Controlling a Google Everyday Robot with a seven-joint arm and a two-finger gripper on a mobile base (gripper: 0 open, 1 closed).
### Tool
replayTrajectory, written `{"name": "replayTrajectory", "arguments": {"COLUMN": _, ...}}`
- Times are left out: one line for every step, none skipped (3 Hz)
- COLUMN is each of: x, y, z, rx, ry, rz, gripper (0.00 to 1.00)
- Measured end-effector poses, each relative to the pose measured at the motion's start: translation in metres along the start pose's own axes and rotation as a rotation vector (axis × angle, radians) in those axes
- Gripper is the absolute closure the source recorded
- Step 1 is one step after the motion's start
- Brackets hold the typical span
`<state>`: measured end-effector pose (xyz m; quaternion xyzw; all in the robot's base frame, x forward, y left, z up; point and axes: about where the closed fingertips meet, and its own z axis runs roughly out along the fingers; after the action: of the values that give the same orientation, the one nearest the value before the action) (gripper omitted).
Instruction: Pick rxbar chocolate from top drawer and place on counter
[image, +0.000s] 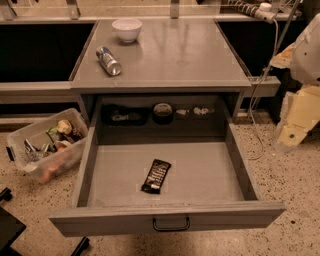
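Note:
The rxbar chocolate (156, 176), a flat black bar with white lettering, lies on the bottom of the open top drawer (210, 175), near the middle front, angled slightly. The drawer is pulled fully out, and its dark handle (171, 224) faces me. The grey counter (170, 55) is above and behind it. My gripper (296, 122) hangs at the far right edge of the view, beside the drawer's right side and well apart from the bar. It holds nothing that I can see.
A silver-blue can (108, 60) lies on its side on the counter's left part. A white bowl (127, 29) stands at the back. A clear plastic bin (45, 145) of snacks sits on the floor to the left. A white cable (260, 100) hangs at the right.

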<state>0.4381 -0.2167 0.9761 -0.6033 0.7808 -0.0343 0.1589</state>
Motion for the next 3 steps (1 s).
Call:
{"name": "replayTrajectory", "arguments": {"x": 0.0, "y": 0.0, "z": 0.0, "rx": 0.0, "ry": 0.0, "rz": 0.0, "gripper": 0.0}}
{"name": "replayTrajectory", "arguments": {"x": -0.008, "y": 0.005, "z": 0.031, "rx": -0.044, "ry": -0.022, "rz": -0.037, "gripper": 0.0}}
{"name": "replayTrajectory", "arguments": {"x": -0.017, "y": 0.015, "z": 0.092, "rx": -0.103, "ry": -0.064, "rz": -0.101, "gripper": 0.0}}
